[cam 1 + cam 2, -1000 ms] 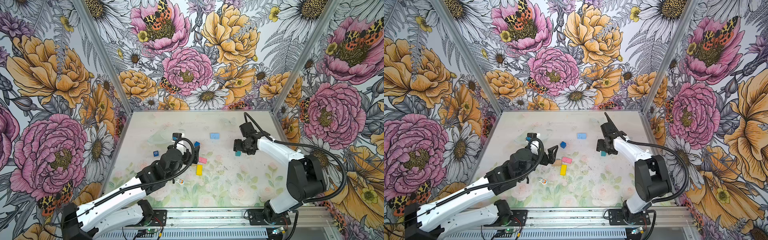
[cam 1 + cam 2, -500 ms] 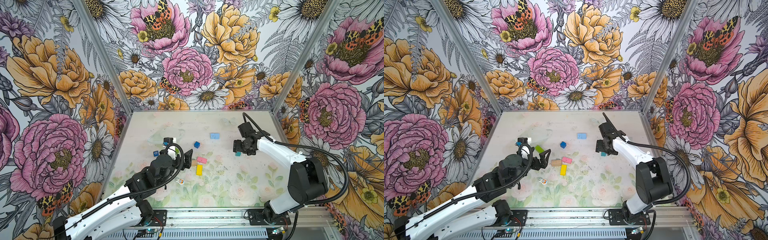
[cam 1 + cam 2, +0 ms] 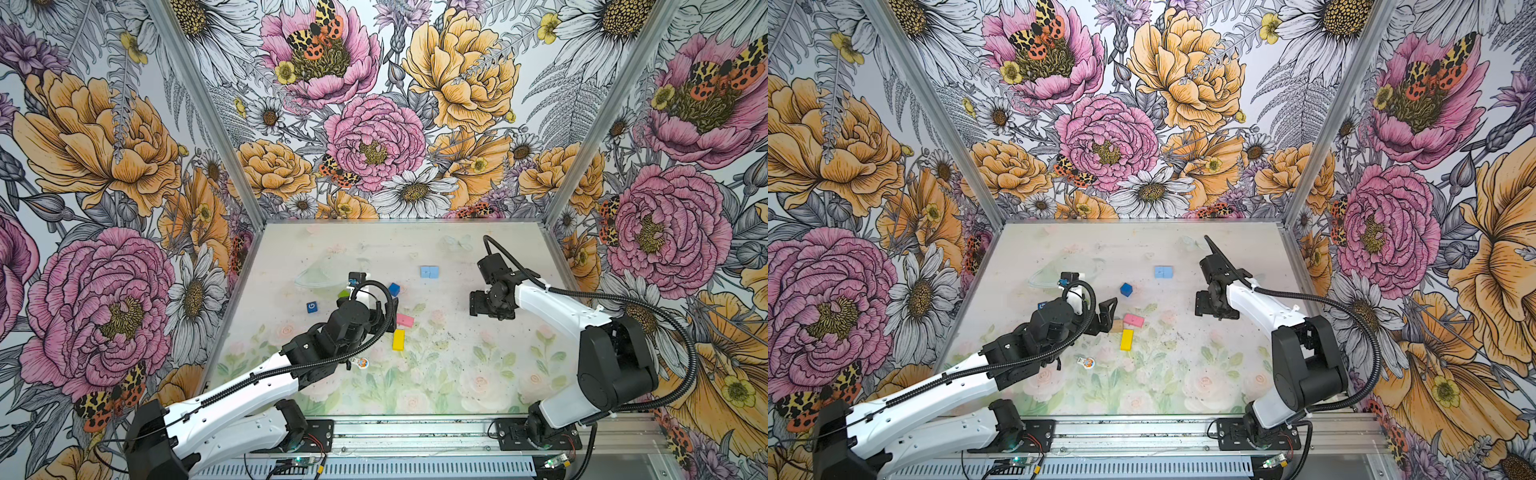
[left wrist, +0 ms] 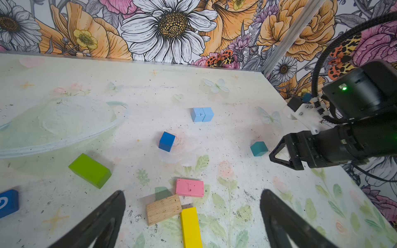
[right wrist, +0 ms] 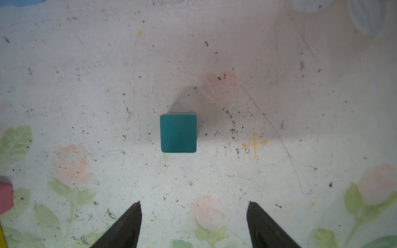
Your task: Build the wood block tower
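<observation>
— So, nothing stacked yet; lining up right gripper (image 5: pixel 193 223) above teal cube (image 5: pixel 178 133), alone on table (image 5: pixel 300 128)?

— Yes. Both jaws spread, empty. Next: lowering, straddling, closing.

Robot test cell in a lab, not a home. Three tall walls (image 3: pixel 374 137) papered with oversized printed peonies, daisies and moths, joined at the corners by bare aluminium posts (image 3: pixel 208 112). Pale tabletop (image 3: pixel 1183 374) printed with faint roses and leaves, scuffed and speckled with dark grit. Along the front edge, an aluminium mounting rail (image 3: pixel 415 436) with two white-and-black robot arms bolted on, exposed black cables and small circuit boards with lit green lights. Small painted wooden blocks (image 4: pixel 166 141) scattered on the surface.
</observation>
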